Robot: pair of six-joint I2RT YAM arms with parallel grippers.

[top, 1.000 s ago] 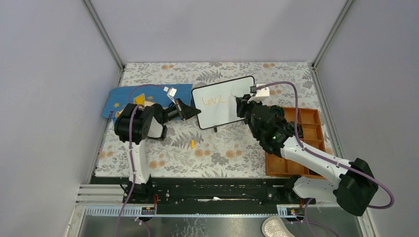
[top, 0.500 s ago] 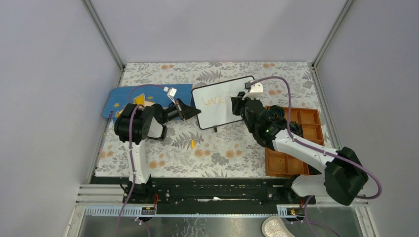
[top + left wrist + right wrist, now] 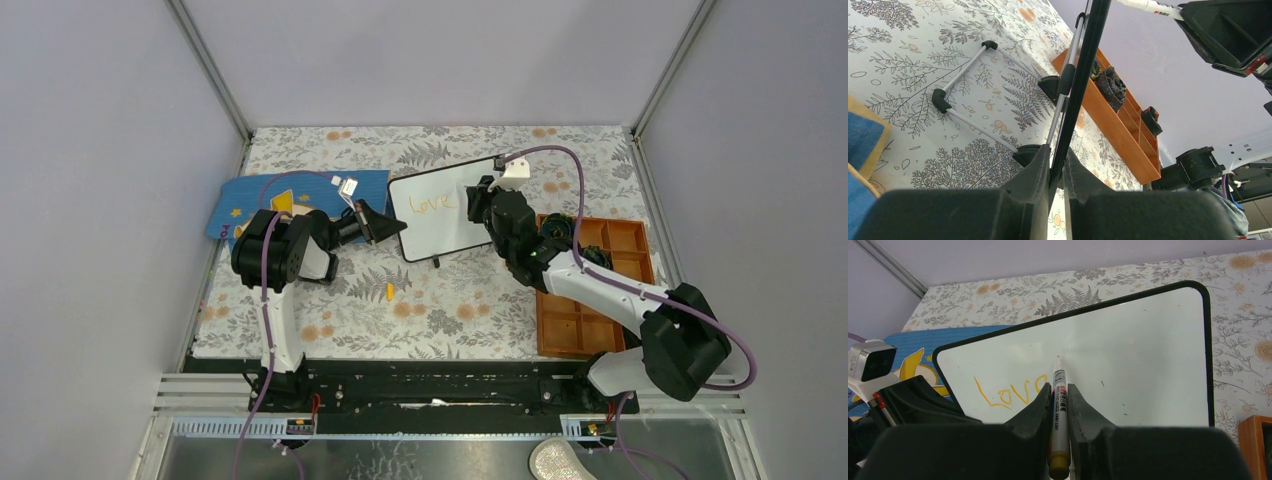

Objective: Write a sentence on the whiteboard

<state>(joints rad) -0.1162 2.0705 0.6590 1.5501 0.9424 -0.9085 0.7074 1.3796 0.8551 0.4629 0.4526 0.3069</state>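
**benchrat:** Going left to right across the table (image 3: 440,310), what have we got?

**yam_fan:** Far left there's a blue mat (image 3: 300,190) lying flat. Just right of it the left gripper (image 3: 1058,159) is pinched tight on the left edge of the whiteboard (image 3: 440,235). In the wrist view the black frame runs straight up from between its fingers.

**benchrat:** And the board itself?

**yam_fan:** It's in the middle toward the back, propped up tilted on its wire legs. The sentence (image 3: 432,204) is just "Love" so far, in thin orange letters on the left part of the white surface.

**benchrat:** Right side?

**yam_fan:** The right gripper (image 3: 1058,390) is clamped around a marker (image 3: 1058,372), which points tip-first at the board. The tip sits just right of the last letter. Can't tell if it's actually touching the surface or a hair off. Past that arm, an orange tray (image 3: 600,320) with compartments sits by the right edge, with some dark stuff in the back ones.
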